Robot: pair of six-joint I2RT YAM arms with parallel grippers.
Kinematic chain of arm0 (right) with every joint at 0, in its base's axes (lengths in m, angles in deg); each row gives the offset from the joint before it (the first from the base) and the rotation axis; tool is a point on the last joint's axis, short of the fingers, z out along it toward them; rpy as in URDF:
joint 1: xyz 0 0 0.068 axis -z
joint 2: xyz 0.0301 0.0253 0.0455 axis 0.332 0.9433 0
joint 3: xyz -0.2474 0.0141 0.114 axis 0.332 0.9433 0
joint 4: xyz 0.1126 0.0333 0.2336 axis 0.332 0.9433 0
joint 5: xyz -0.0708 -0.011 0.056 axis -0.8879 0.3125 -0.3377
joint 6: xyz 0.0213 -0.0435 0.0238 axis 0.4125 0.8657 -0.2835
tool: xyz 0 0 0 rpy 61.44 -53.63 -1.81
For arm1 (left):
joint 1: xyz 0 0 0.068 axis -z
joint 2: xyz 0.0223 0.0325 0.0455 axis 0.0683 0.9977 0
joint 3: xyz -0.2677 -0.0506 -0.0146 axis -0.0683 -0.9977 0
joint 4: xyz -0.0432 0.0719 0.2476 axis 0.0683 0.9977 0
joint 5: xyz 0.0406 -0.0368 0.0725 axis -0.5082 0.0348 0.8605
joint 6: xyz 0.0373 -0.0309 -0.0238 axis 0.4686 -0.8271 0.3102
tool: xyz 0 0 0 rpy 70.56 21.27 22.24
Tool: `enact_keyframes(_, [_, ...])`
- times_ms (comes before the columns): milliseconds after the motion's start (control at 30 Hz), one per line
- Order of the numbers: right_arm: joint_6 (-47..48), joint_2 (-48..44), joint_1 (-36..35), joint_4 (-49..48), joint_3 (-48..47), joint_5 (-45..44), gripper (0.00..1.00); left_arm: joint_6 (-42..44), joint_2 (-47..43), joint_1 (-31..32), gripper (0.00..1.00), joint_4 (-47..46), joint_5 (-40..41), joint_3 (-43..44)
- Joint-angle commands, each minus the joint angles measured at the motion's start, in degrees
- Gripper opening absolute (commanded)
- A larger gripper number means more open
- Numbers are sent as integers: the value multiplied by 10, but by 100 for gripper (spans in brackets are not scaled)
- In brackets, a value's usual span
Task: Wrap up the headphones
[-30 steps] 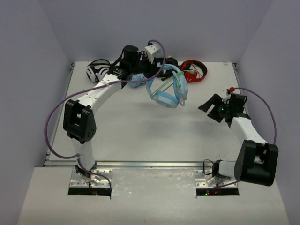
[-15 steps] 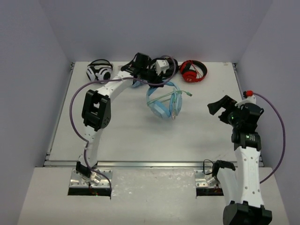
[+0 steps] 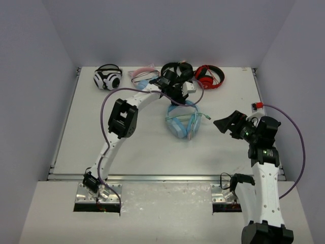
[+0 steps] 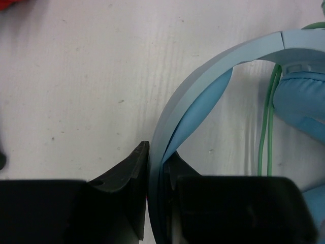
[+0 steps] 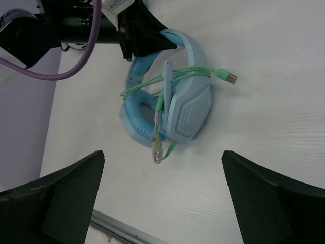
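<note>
The light-blue headphones (image 3: 183, 121) lie near the table's middle, with the pale-green cable (image 5: 188, 75) looped around the ear cups (image 5: 188, 112). The cable's plug (image 5: 231, 78) sticks out to the right. My left gripper (image 3: 179, 97) is shut on the blue headband (image 4: 203, 66). In the left wrist view the band runs between the two black fingers (image 4: 129, 173), close above the table. My right gripper (image 3: 227, 125) is open and empty. It hovers to the right of the headphones and faces them. In the right wrist view (image 5: 162, 155) its fingers frame the ear cups from above.
Along the back edge lie a white-and-black pair (image 3: 107, 77), a blue pair with a pink headband (image 3: 142, 76), a black pair (image 3: 177, 68) and a red pair (image 3: 209, 76). A metal rail (image 3: 152, 178) runs along the table's near edge. Walls enclose the table on three sides.
My left gripper has carried the headphones right and toward the near side, down to the table. My right arm has raised and turned its open gripper.
</note>
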Motion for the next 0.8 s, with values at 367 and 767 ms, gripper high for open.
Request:
enact_keyframes(367, [10, 12, -4, -31, -3, 56, 99, 9, 33, 19, 1, -2, -4, 38])
enact_keyframes(767, [10, 8, -4, -36, 5, 58, 99, -14, 30, 43, 15, -24, 63, 23])
